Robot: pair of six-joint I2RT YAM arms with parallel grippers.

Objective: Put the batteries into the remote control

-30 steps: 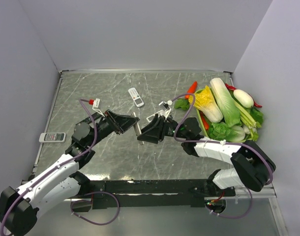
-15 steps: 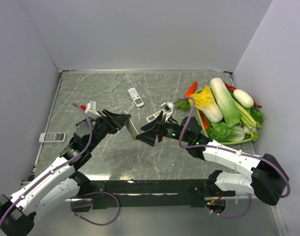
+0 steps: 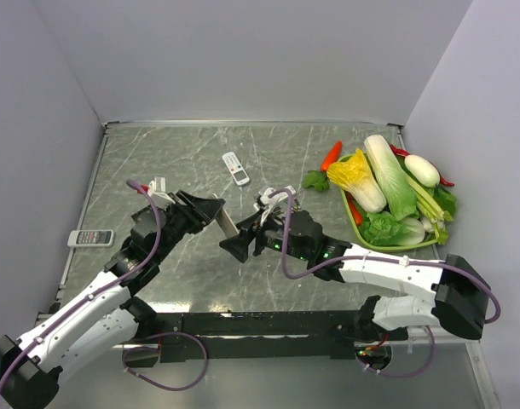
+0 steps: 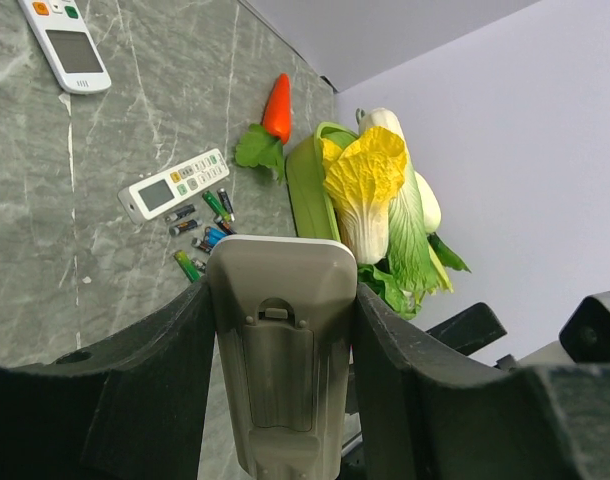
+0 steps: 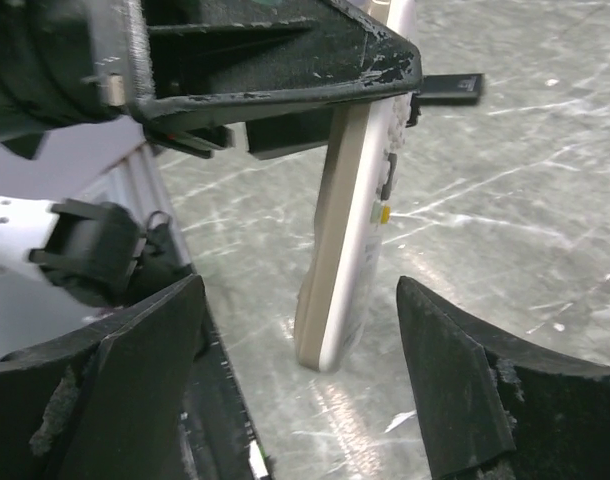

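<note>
Left wrist view: the left tool (image 4: 285, 300) pinches the remote control (image 4: 282, 350) by its long edges over mid-tabletop. The grey-beige back is turned to the camera, presumably so the bay cover, seemingly not yet off, is reachable. The right tool (image 5: 300, 300), fingers spread wide, faces the remote's edge from the right, probably to work that cover. The batteries (image 4: 200, 238) lie on the tabletop (image 4: 45, 220) farther off, just beside a slim white remote (image 4: 175, 184).

Four remotes show in all, the remote control (image 4: 282, 350), a slim white remote (image 4: 175, 185), a small white remote (image 4: 65, 45) and a grey remote (image 3: 91, 238) at far left, plus some seven batteries (image 4: 211, 237), too small to count surely, and one carrot (image 4: 277, 105).
</note>
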